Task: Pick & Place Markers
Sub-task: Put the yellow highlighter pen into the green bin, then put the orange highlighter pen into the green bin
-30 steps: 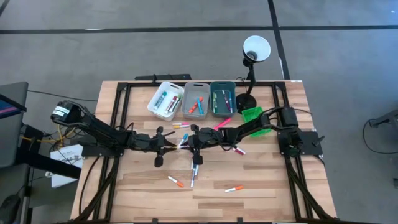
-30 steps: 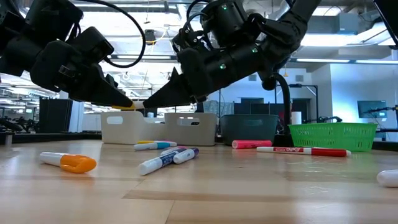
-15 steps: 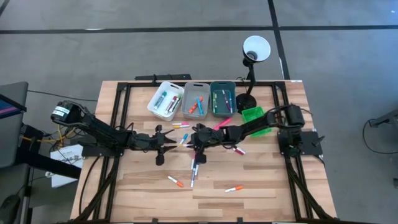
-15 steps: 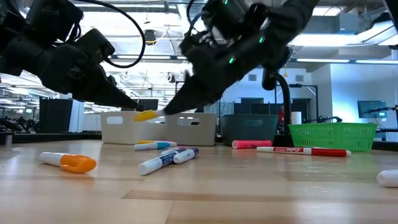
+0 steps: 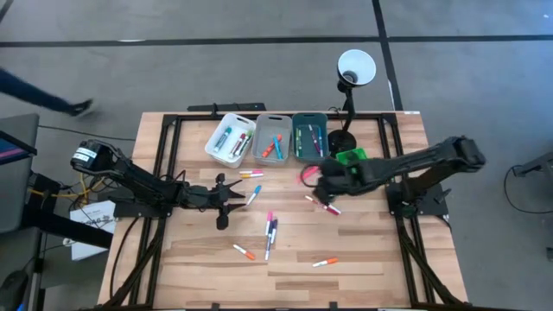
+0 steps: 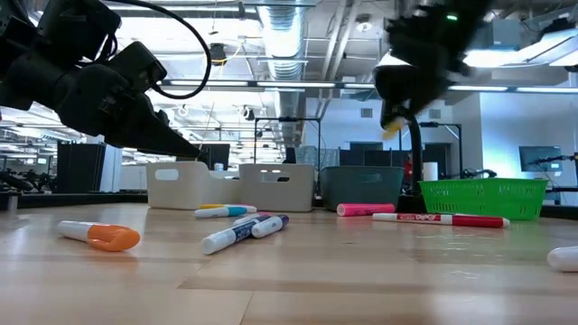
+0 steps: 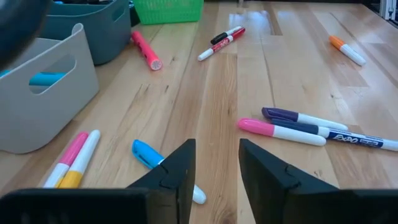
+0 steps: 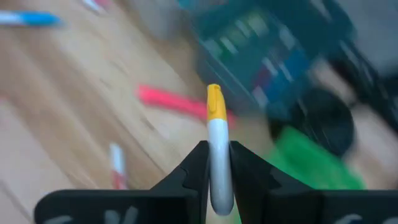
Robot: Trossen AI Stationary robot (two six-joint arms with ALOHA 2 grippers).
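The markers are partly sorted: several are lying in the white bin (image 5: 230, 139), the grey bin (image 5: 274, 138) and the teal bin (image 5: 309, 136) along the far edge of the bench (image 5: 190, 259), and others are still lying loose near its middle. The right gripper (image 5: 318, 177) is pinching a yellow-capped marker (image 8: 215, 144) between its fingers, with its long axis pointing forward out of the jaws. The teal bin is lying just beyond it toward the far edge, but I judge the drop is going to the green basket. The left gripper (image 7: 214, 163) is hovering spread, low over the bench, just beside the blue marker (image 7: 158, 167), and is the nearer arm for it
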